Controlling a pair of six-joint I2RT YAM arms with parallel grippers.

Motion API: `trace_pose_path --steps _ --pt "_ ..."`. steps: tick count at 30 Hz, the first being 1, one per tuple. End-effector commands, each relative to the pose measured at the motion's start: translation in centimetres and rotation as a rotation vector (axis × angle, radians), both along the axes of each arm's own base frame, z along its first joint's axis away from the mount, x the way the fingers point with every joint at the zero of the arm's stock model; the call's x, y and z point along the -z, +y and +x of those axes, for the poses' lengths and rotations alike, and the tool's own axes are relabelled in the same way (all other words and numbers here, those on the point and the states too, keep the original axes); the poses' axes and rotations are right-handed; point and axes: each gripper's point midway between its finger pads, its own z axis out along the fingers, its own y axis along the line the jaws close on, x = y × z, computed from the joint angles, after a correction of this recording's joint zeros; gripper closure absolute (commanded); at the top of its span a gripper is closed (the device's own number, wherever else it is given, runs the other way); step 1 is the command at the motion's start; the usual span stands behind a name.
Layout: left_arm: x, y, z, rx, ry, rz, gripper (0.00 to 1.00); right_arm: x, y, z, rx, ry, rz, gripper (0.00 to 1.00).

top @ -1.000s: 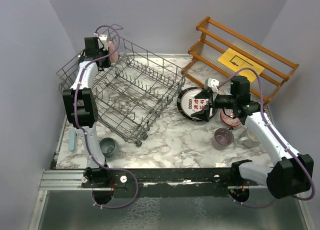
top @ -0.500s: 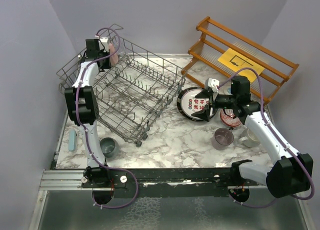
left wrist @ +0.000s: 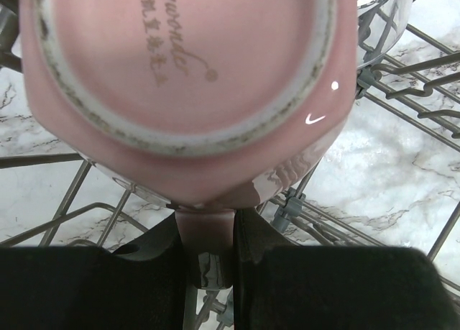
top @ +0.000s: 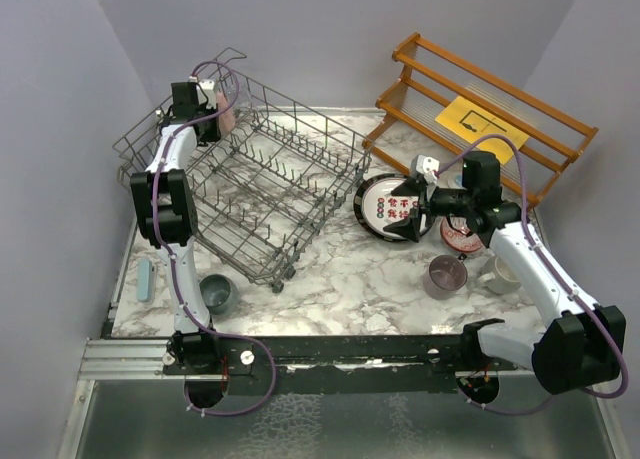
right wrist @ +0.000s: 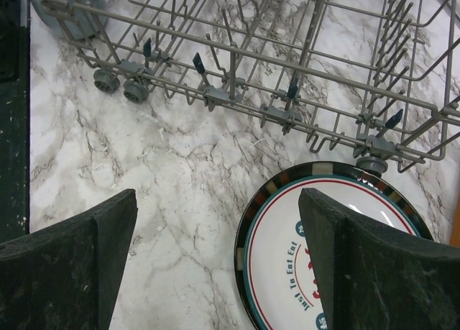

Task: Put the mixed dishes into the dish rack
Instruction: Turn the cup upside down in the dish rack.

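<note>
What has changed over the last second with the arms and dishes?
The left arm's elbow edged slightly toward the far wall. The left gripper stays shut on the handle of the pink ceramic mug, over the far-left corner of the grey wire dish rack. The open right gripper and the black-rimmed plate by it stayed put.

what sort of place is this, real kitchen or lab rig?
Probably a lab test cell, not a kitchen: plain walls box in one marble-look table, the dish rack sits loose on it, and both arms are bolted to a rail at its edge.
</note>
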Motion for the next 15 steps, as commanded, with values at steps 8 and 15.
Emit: trace_pose_path --steps 8,15 --pt "-4.6 -0.5 1.8 0.007 -0.134 -0.020 0.69 -0.1 -0.1 0.1 -0.007 -0.006 0.002 0.06" --pt "-5.7 -0.1 1.6 -0.024 -0.147 -0.012 0.63 -0.1 -0.1 0.1 -0.010 -0.008 0.004 0.06"
